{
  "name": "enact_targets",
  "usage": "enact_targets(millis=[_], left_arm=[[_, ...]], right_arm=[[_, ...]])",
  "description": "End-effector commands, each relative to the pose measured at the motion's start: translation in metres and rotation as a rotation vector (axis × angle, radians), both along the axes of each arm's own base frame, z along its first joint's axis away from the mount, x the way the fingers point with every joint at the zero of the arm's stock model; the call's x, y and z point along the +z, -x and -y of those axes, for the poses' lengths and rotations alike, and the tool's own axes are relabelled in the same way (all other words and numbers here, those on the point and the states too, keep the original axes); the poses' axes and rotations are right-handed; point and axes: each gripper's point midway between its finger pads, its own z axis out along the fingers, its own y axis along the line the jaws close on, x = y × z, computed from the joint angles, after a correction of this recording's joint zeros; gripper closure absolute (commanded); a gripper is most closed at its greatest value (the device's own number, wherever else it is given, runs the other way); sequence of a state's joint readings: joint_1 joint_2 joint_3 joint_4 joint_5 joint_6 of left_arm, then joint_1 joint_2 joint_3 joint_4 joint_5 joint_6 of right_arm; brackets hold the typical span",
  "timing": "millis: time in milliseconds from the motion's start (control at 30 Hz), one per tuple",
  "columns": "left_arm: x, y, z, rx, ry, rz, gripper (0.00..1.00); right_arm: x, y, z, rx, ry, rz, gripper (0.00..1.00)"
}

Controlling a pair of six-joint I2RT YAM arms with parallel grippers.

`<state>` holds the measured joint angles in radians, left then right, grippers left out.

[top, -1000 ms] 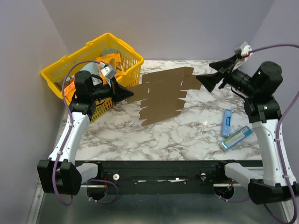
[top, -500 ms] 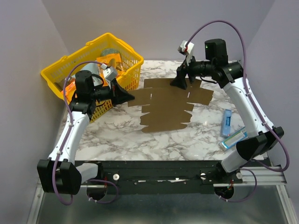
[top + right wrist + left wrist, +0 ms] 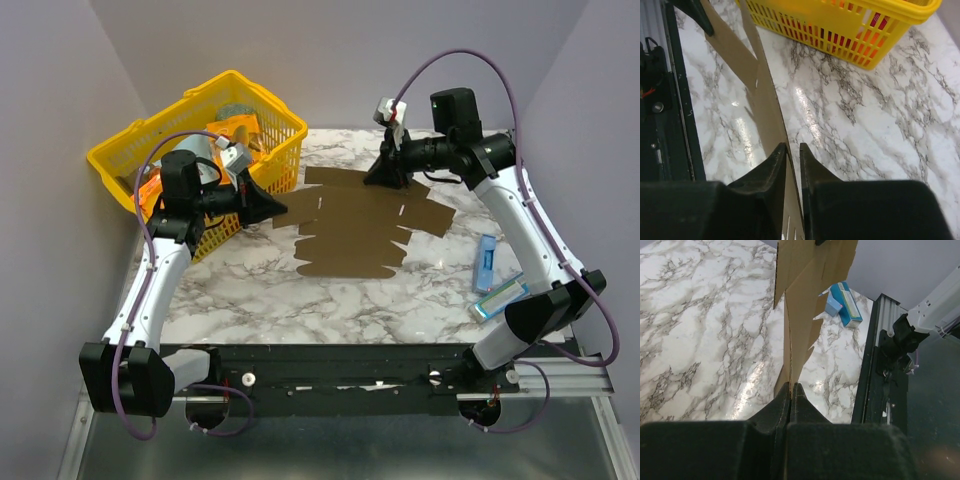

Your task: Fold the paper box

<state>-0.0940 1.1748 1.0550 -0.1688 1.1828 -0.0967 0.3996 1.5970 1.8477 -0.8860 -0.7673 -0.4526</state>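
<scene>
The paper box [image 3: 350,225] is a flat brown die-cut sheet with flaps, held up well above the marble table [image 3: 300,300]. My left gripper [image 3: 282,207] is shut on its left edge. In the left wrist view the sheet [image 3: 812,280] runs edge-on away from the pinched fingertips of that gripper [image 3: 790,385]. My right gripper [image 3: 385,180] is at the sheet's far edge. In the right wrist view the cardboard [image 3: 760,100] passes between the right gripper's [image 3: 793,146] jaws, which stand narrowly apart around it with a gap still showing.
A yellow basket [image 3: 120,150] with orange snack packs stands at the back left, just behind the left gripper; the right wrist view shows this basket [image 3: 840,20] too. Two blue packets [image 3: 485,262] [image 3: 500,296] lie at the table's right. The black rail [image 3: 350,360] lines the near edge.
The right arm swung in from the right to the sheet's far edge and its jaws narrowed around the cardboard. The sheet still hangs steeply. The left gripper kept its hold.
</scene>
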Motion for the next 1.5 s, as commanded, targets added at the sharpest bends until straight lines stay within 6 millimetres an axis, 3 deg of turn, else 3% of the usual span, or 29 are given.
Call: enact_targets(millis=[0,67,167,200,300,467,567,600,633,733,933,1033,1067,1167,1200,1267,1300,1467], left_arm=[[0.01,0.0,0.001,0.006,-0.007,0.032,1.0],[0.01,-0.004,0.0,0.027,-0.009,0.031,1.0],[0.011,-0.016,-0.005,0.114,-0.022,0.033,0.51],[0.013,-0.02,-0.008,0.155,-0.031,0.038,0.23],[0.016,-0.032,-0.021,0.276,-0.061,0.068,0.01],[0.026,-0.043,-0.037,0.419,-0.05,0.108,0.01],[0.033,-0.047,-0.047,0.488,-0.036,0.132,0.01],[0.035,-0.047,-0.049,0.498,-0.029,0.132,0.01],[0.035,-0.047,-0.051,0.503,-0.028,0.131,0.01],[0.034,-0.048,-0.051,0.501,-0.023,0.119,0.01],[0.027,-0.051,-0.05,0.493,-0.026,0.1,0.01],[0.02,-0.055,-0.048,0.492,-0.029,0.075,0.01],[0.018,-0.055,-0.046,0.486,-0.028,0.065,0.01],[0.011,-0.055,-0.039,0.474,-0.057,0.064,0.01],[0.011,-0.054,-0.037,0.478,-0.066,0.069,0.01],[0.004,-0.055,-0.036,0.501,-0.088,0.06,0.01],[0.002,-0.05,-0.027,0.48,-0.088,0.058,0.01],[-0.034,-0.035,0.004,0.455,-0.163,-0.036,0.01]], right_arm=[[-0.003,0.005,-0.003,0.015,-0.003,-0.033,0.82],[-0.003,0.009,-0.003,0.02,-0.008,-0.045,0.9],[-0.001,0.016,-0.002,0.011,-0.025,-0.078,0.94],[-0.002,0.017,0.0,-0.009,-0.024,-0.089,0.96],[-0.005,0.021,0.005,-0.086,-0.039,-0.136,0.99],[-0.027,0.032,0.011,-0.163,-0.066,-0.258,0.99],[-0.02,0.026,0.018,-0.228,-0.159,-0.344,0.99],[-0.023,0.034,0.015,-0.197,-0.212,-0.439,0.99],[-0.013,0.025,0.019,-0.195,-0.277,-0.416,0.99],[-0.031,0.017,0.022,-0.251,-0.28,-0.495,0.99],[-0.083,-0.002,0.041,-0.381,-0.138,-0.396,0.99],[-0.095,-0.009,0.049,-0.444,-0.043,-0.232,0.99],[-0.107,-0.008,0.051,-0.453,-0.012,-0.215,0.99],[-0.111,-0.018,0.055,-0.515,-0.014,-0.14,0.99],[-0.125,-0.015,0.058,-0.533,0.002,-0.143,0.99],[-0.124,-0.024,0.062,-0.586,-0.006,-0.067,0.99],[-0.138,-0.021,0.063,-0.588,0.017,-0.07,0.99],[-0.155,-0.023,0.057,-0.615,0.079,0.03,0.99]])
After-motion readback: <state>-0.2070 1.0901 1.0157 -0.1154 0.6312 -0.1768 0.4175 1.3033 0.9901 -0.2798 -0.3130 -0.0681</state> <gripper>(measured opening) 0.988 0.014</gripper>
